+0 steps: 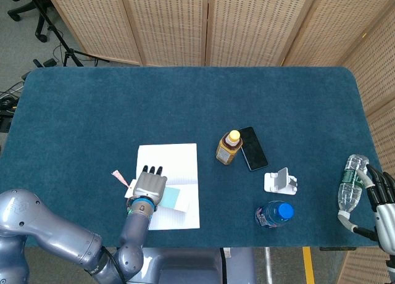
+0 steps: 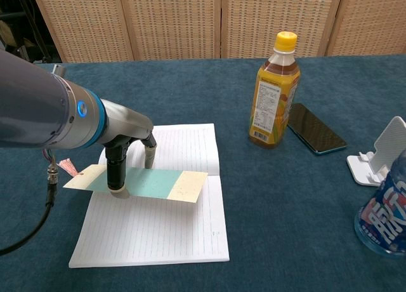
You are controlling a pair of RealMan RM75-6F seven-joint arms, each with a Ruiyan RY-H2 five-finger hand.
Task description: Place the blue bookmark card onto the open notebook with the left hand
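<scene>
Two robot hands show in your views. Your left robot hand (image 2: 127, 153) pinches the blue bookmark card (image 2: 136, 183) between its fingers (image 2: 115, 172), which point down with the card clamped near its middle. The card lies nearly flat over the middle of the open notebook (image 2: 158, 225), its pink tassel (image 2: 66, 167) trailing past the notebook's left edge. Your right robot hand (image 1: 381, 211) is open beside a clear water bottle (image 1: 350, 184) at the counter (image 1: 185, 105) edge.

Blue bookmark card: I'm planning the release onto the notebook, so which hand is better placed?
Left. The left hand already holds the blue bookmark card over the open notebook; the right hand is open beside a clear bottle.
</scene>
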